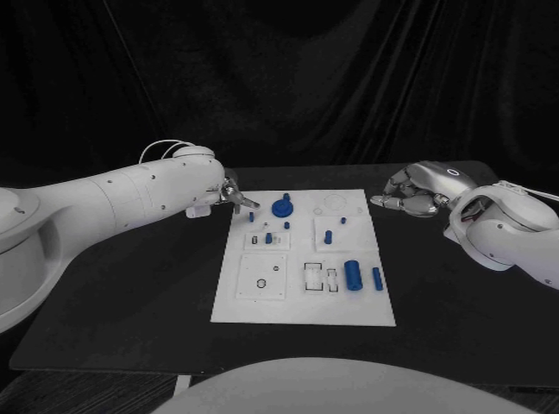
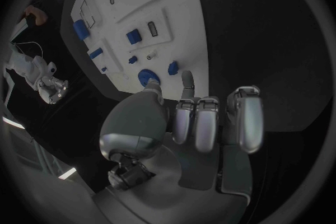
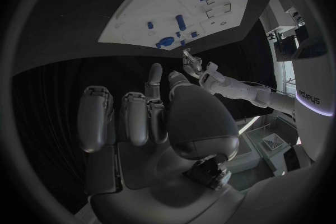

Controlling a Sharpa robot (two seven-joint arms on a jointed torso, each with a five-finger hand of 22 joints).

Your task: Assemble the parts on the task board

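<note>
Both hands hover curled, left hand (image 1: 234, 198) at task board (image 1: 307, 306), right hand (image 1: 412, 194) apart.

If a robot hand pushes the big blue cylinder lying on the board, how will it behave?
The big blue cylinder lies on its side on the flat task board, so a sideways push probably rolls it. It looks solid and stiff. Its smooth round surface may slip in a loose grip.

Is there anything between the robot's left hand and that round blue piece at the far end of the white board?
Nothing visible. The left hand hangs at the task board's far left corner, its fingers pointing toward the round blue part, with bare white board between them. Two small blue pegs stand nearer the robot, off that line.
</note>
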